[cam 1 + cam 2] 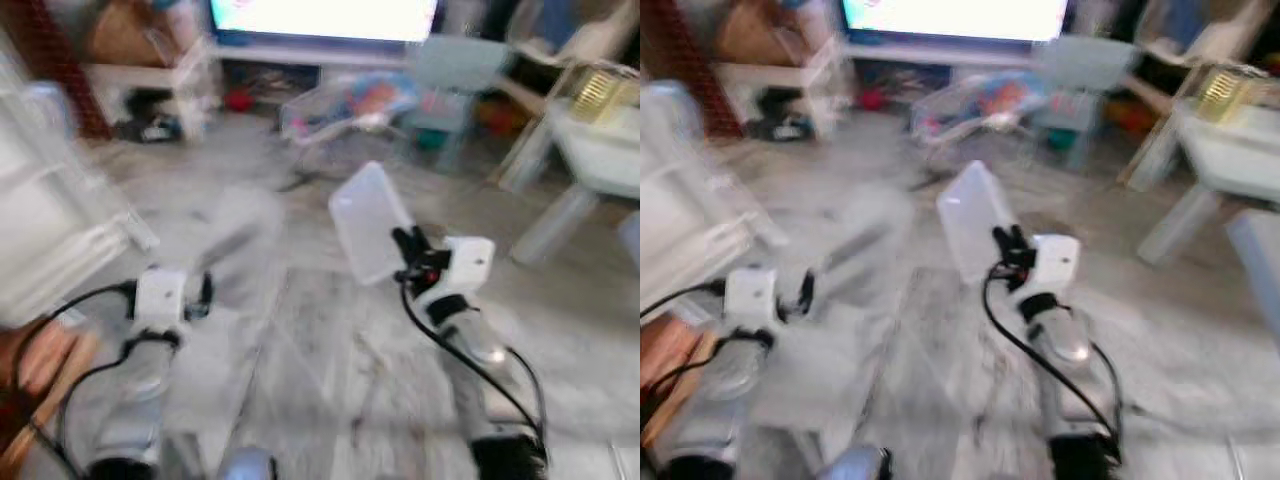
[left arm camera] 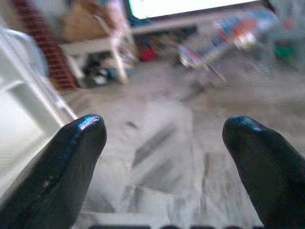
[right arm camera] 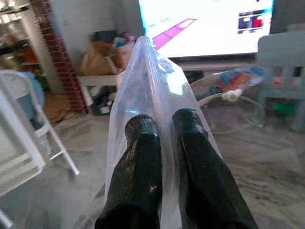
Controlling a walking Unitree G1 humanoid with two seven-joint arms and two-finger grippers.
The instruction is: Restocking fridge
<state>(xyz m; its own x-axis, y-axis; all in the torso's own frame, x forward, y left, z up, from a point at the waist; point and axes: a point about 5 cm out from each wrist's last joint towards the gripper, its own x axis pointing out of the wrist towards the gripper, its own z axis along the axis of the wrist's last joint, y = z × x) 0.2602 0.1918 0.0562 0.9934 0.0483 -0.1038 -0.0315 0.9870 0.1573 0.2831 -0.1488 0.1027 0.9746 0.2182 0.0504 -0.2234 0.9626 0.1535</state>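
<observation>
- Grey marbled floor [image 1: 330, 330] underfoot in the left eye view, blurred, with a lit screen [image 1: 325, 18] along the far wall, toys below it and a white table [image 1: 600, 150] off to the right.
- Held the box [image 1: 368, 222], a clear plastic container, raised and tilted above the floor between the arms, pinched at its lower corner by the right gripper [image 1: 408, 250].
- Left gripper [image 1: 205, 292] low on the left over bare floor, carrying nothing; a white frame [image 1: 60, 250] stood just beyond it, too blurred to name.
- Right eye view: same scene, with the box up ahead of the right wrist and well apart from the left arm.
- Left wrist view: both black fingers [image 2: 71, 167] set wide apart, nothing between them, floor and a white shelf unit [image 2: 102, 47] beyond.
- Right wrist view: two fingers [image 3: 138, 171] closed narrowly on a wall of the box, one on each face, seen edge-on so the plastic rose like a blade toward the screen.
- Judged light, fairly stiff but springy, smooth and likely slippery; probably prone to swing or slide out when gripped at one corner only, so better taken deeper along an edge, flat between the pads, without hard squeezing that could crack it.
- No brand, label or legible writing on the box; shapes and coloured blocks on the screen too blurred to read.
- No fridge to be made out with certainty, so restocking judged still to come.
</observation>
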